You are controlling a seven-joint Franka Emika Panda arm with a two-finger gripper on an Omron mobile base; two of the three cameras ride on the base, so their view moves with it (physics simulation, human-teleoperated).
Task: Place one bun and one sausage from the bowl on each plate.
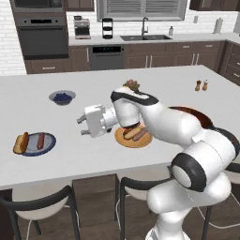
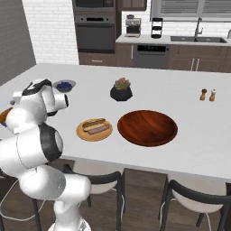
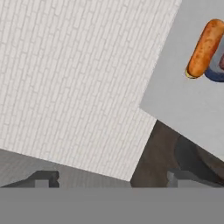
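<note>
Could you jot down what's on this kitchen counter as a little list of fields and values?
bowl: wide red-brown bowl, nothing in it
tan plate: tan-orange plate holds a bun and a sausage
blue plate: grey-blue plate holds a sausage, bun on its edge
gripper: gripper open, holding nothing, above the counter between the plates
extras: berry bowl, plant pot

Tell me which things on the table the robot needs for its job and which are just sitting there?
For the job: big brown bowl, orange plate and blue plate, each with a bun and sausage, and the open hand.

Just sitting there: berry bowl, plant pot, salt and pepper shakers.
</note>
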